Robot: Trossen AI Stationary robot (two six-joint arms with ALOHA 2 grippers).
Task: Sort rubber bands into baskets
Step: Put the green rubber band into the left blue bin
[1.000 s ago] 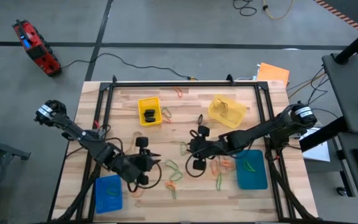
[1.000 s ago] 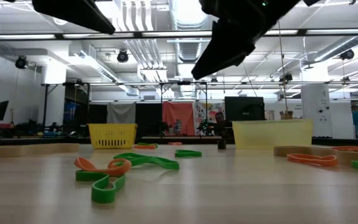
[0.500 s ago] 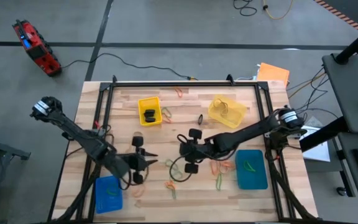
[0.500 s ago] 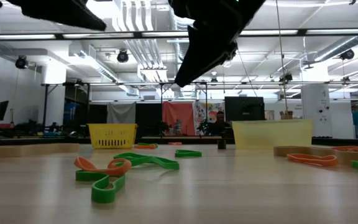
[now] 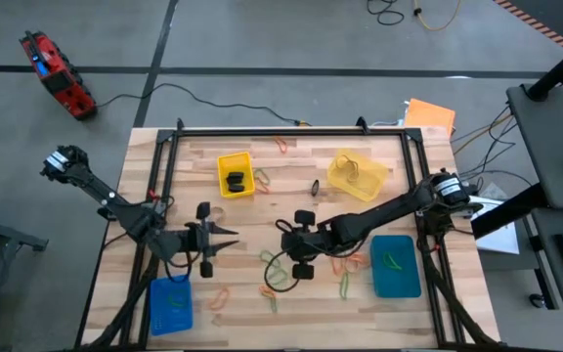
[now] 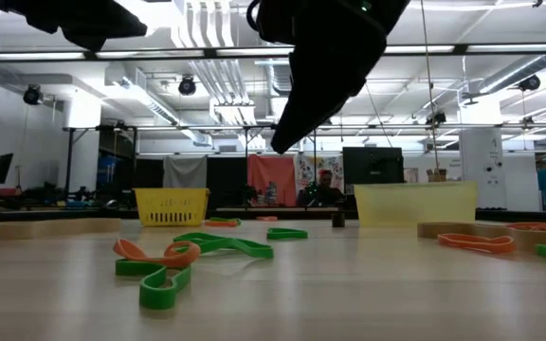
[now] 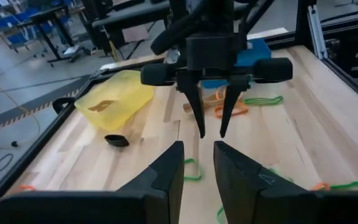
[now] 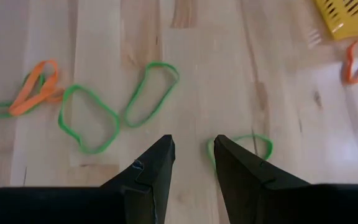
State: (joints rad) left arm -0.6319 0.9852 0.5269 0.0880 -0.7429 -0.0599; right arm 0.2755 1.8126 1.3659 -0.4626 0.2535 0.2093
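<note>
Rubber bands lie loose on the wooden table: green loops [image 8: 92,118] [image 8: 151,93] [image 8: 241,146] and an orange one [image 8: 36,93] under my right gripper [image 8: 194,155]. That gripper [image 5: 281,249] hangs open above them mid-table, slanting down, nothing between its fingers. My left gripper [image 5: 233,238] is open and bare too, left of centre and well above the table; it points almost level toward the right gripper [image 7: 210,130]. The baskets are the bright yellow one [image 5: 235,174], pale yellow one [image 5: 357,174], blue one [image 5: 171,303] and teal one [image 5: 396,264].
More bands [image 5: 345,262] lie at the far edge [image 5: 283,145], beside the yellow basket [image 5: 261,178] and near the teal basket. A small black piece [image 5: 315,186] lies mid-table. A black frame [image 5: 291,132] rims the table. An orange sheet [image 5: 430,114] lies off the far right corner.
My left gripper has drawn back toward the table's left and far edges and tipped up to nearly level. My right gripper has gone toward the left and near edges, over the green bands, tipping further down. Both stay open. No band has moved.
</note>
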